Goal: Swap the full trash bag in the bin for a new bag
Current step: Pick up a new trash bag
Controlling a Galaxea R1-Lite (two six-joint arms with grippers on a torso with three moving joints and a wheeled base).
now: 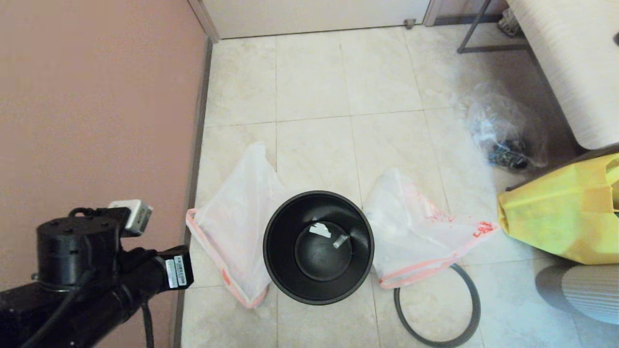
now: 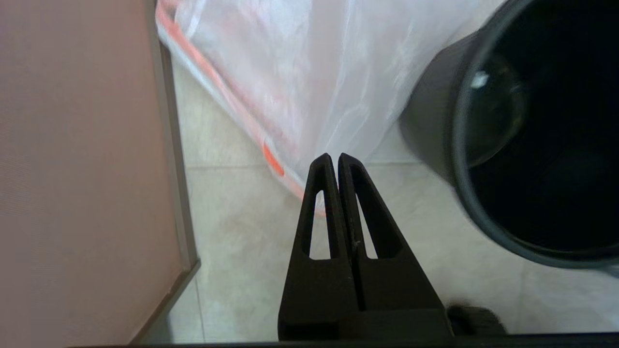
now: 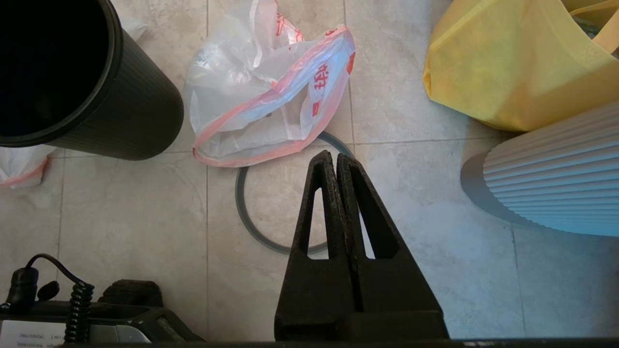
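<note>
The round black bin (image 1: pixel 318 247) stands unlined on the tiled floor, with two small scraps on its bottom. Its dark-grey hoop (image 1: pixel 478 305) lies flat on the floor to its right. A translucent white bag with a pink edge (image 1: pixel 237 222) lies flat left of the bin, and a second such bag (image 1: pixel 416 232) lies on its right. My left gripper (image 2: pixel 334 155) hangs shut and empty over the pink edge of the left bag (image 2: pixel 314 72), beside the bin (image 2: pixel 435 130). My right gripper (image 3: pixel 333 154) is shut and empty above the hoop (image 3: pixel 246 217), near the right bag (image 3: pixel 261 96).
A crumpled clear bag holding dark rubbish (image 1: pixel 503 140) lies at the far right by a bench (image 1: pixel 570 63). A big yellow bag (image 1: pixel 561 212) and a white ribbed object (image 1: pixel 580 290) stand to the right. The pink wall (image 1: pixel 96 106) is close on the left.
</note>
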